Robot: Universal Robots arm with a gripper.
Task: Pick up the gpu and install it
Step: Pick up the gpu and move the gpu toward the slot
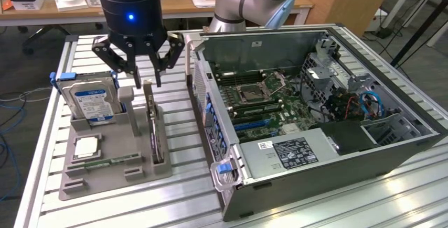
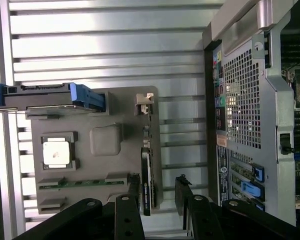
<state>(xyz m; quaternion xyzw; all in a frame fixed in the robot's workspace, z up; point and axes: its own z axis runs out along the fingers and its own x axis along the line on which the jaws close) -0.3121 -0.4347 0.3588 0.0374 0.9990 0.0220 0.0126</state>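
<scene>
The gpu (image 1: pixel 153 128) stands on edge in a slot of the grey holder (image 1: pixel 133 176), a thin dark board with its metal bracket at the far end. My gripper (image 1: pixel 146 77) hangs open just above the card, with one finger on each side of it and not touching it. In the wrist view the gpu (image 2: pixel 146 165) appears edge-on, and the gripper (image 2: pixel 158 181) straddles its near part with a gap on both sides. The open computer case (image 1: pixel 315 107) lies beside the holder, at the exterior view's right, with its motherboard exposed.
A hard drive (image 1: pixel 89 99) with a blue-white label stands upright in the holder, close to the gripper on the exterior view's left. A processor chip (image 1: pixel 85 147) lies flat in it and a memory stick (image 1: pixel 112 161) stands on edge in it. The case's rear wall (image 2: pixel 245 100) stands close beside the holder.
</scene>
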